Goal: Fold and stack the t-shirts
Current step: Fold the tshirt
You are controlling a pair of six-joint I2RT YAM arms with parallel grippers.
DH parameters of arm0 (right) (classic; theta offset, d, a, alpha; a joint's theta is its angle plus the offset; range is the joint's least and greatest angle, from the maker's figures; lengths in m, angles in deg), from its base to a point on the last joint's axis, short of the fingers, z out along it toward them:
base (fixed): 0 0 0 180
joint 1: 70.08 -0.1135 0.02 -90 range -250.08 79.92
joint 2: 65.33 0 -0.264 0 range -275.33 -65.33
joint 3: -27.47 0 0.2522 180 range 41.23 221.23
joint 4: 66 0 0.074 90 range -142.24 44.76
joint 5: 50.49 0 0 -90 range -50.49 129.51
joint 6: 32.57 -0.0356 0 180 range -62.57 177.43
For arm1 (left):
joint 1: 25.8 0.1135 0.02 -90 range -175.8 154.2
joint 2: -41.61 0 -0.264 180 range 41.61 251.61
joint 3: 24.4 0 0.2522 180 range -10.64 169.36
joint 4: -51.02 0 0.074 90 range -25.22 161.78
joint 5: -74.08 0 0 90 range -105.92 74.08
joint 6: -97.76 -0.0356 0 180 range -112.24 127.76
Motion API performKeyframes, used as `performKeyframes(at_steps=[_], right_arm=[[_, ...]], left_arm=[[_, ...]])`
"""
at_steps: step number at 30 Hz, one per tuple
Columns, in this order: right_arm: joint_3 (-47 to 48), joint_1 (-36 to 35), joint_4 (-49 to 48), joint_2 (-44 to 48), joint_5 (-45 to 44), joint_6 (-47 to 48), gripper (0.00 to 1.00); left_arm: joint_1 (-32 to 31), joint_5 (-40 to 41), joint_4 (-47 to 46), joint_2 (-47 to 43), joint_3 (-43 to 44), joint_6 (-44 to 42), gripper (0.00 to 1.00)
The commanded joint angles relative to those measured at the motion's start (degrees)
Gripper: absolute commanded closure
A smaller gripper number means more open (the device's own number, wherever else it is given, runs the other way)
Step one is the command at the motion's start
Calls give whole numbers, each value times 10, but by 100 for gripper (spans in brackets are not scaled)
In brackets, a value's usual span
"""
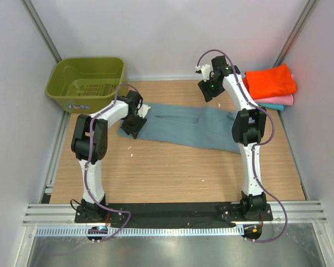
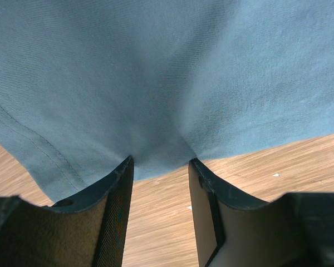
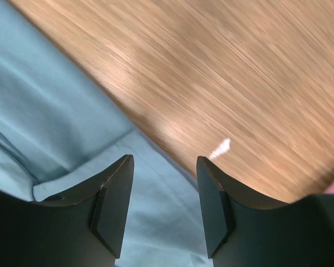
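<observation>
The large blue-grey t-shirt [image 1: 183, 125] lies flat as a long strip across the middle of the table. My left gripper [image 1: 133, 123] is at its left end; in the left wrist view [image 2: 160, 161] the jaws are open, with the tips at the shirt's [image 2: 167, 72] near edge and bare wood between them. My right gripper [image 1: 207, 89] is raised over the shirt's far right part; it [image 3: 164, 158] is open and empty above the cloth's [image 3: 44, 128] edge. Folded orange [image 1: 270, 80], pink [image 1: 283, 100] and teal [image 1: 276, 106] shirts are stacked at the back right.
An olive-green plastic basket [image 1: 86, 83] stands at the back left corner. Small white specks [image 1: 131, 148] lie on the wooden tabletop [image 1: 172, 172]. Grey walls close in the table on three sides.
</observation>
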Motion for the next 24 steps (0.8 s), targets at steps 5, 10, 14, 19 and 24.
performKeyframes(at_steps=[5,10,14,19,24], right_arm=[[-66,118,-29,114,30,-106,46],[-136,174,27,136,143,-137,48],[-218,200,38,160,206,-150,48],[-268,232,38,171,306,-176,48],[-282,260,14,153,370,-223,48]], left_arm=[[-1,-43,-4,25,2,11,55],[-1,-53,9,33,15,11,55],[-2,-56,23,42,31,14,55],[-2,-57,36,52,46,14,55],[-2,-60,54,58,53,16,55]])
